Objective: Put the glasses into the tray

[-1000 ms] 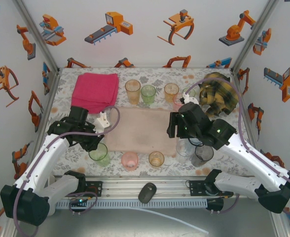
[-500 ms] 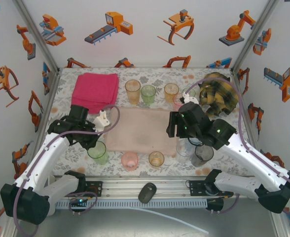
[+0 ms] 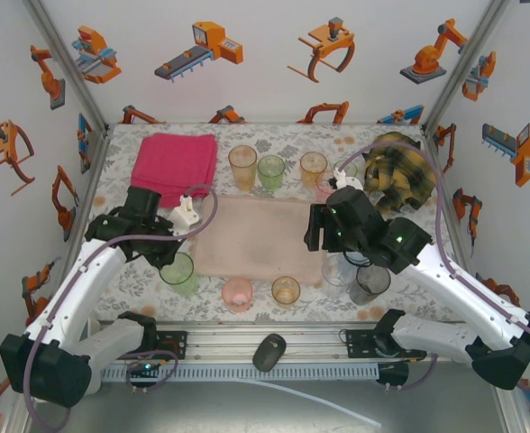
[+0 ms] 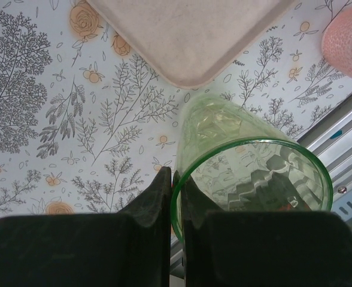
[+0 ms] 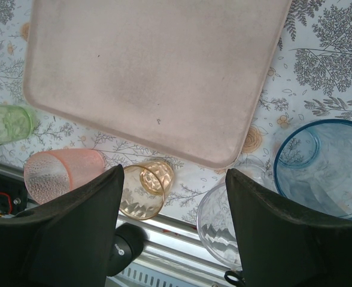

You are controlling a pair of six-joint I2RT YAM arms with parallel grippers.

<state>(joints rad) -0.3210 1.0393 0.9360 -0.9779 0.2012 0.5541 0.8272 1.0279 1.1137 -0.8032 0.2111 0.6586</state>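
Fingers (image 4: 155, 206) of the left gripper (image 4: 177, 194) are pressing together on the rim of a green tumbler (image 4: 248, 173). 1 finger is sitting outside the wall and 1 inside, with nothing but the thin plastic between them. In the top view this green tumbler (image 3: 178, 273) is sitting just off the near-left corner of the pale pink tray (image 3: 256, 236), outside its rim, and whether its base is touching the flowered tablecloth (image 3: 112, 280) cannot be told. The right gripper (image 5: 173, 197) is hovering over the near-right corner of the tray (image 5: 152, 72) with its fingers spread wide and gripping nothing. Below that gap, an amber tumbler (image 5: 145, 188) and a clear tumbler (image 5: 224, 224) are sitting just beside the tray's near edge. A pink tumbler (image 5: 59, 173) is standing further left and a pale blue tumbler (image 5: 325, 167) is standing off to the right. A smoky grey tumbler (image 3: 370, 283) is standing beside the right arm. Beyond the tray's far edge, an orange tumbler (image 3: 242, 167), a second green glass (image 3: 270, 170) and another orange glass (image 3: 313, 168) are standing in a row, next to a folded magenta cloth (image 3: 175, 167).
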